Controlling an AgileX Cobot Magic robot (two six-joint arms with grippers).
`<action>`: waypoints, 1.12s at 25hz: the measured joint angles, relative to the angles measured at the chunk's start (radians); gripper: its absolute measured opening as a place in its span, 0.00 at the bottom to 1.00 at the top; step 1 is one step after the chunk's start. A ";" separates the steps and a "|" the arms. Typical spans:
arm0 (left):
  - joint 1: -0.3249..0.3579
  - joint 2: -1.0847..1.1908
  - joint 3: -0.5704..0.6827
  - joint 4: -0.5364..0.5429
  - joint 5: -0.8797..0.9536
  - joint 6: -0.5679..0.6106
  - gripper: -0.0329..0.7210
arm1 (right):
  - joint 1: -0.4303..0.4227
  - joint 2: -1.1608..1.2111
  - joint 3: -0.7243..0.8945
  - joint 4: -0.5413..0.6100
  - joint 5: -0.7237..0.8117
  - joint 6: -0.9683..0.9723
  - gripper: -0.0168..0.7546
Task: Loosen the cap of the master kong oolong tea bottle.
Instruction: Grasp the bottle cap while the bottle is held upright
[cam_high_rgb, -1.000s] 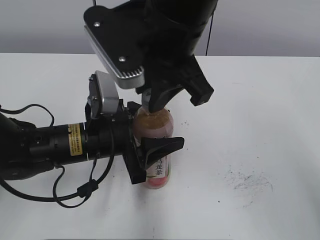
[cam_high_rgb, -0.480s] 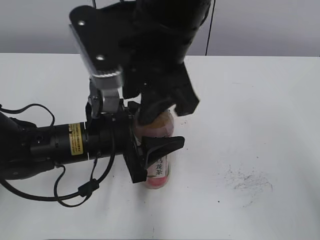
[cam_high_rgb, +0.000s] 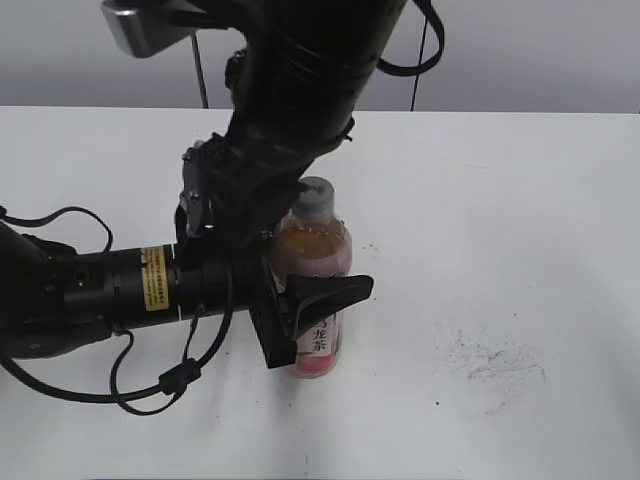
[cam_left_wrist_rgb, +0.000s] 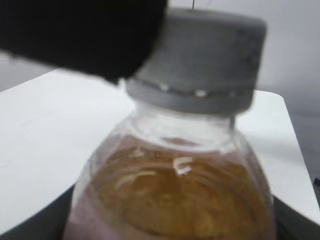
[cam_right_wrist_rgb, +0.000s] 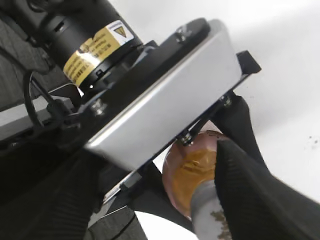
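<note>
The master kong oolong tea bottle stands upright on the white table, amber tea showing above its pink label. My left gripper reaches in from the left and is shut on the bottle's body, one finger on each side. The grey cap sits uncovered on the neck. My right gripper hangs just left of the cap, open. In the right wrist view the cap lies against one ribbed finger, far from the other. The left wrist view shows the cap and bottle close up, with a black finger beside the cap.
The table is white, with dark scuff marks at the right. Black cables loop under the left arm near the front edge. A grey wall runs behind the table.
My right gripper has opened and let go of the cap, turning and shifting slightly to the left, so the cap is now exposed. The left gripper still holds the bottle in place.
</note>
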 joint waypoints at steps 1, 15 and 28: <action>0.000 0.000 0.000 0.003 0.000 -0.006 0.64 | 0.002 0.000 -0.001 -0.012 0.000 0.041 0.71; -0.001 0.001 -0.003 -0.027 0.010 -0.025 0.63 | 0.015 -0.003 -0.008 -0.104 0.020 0.259 0.70; 0.000 0.001 -0.003 -0.005 0.007 -0.003 0.63 | -0.003 -0.084 -0.050 -0.215 0.026 0.235 0.70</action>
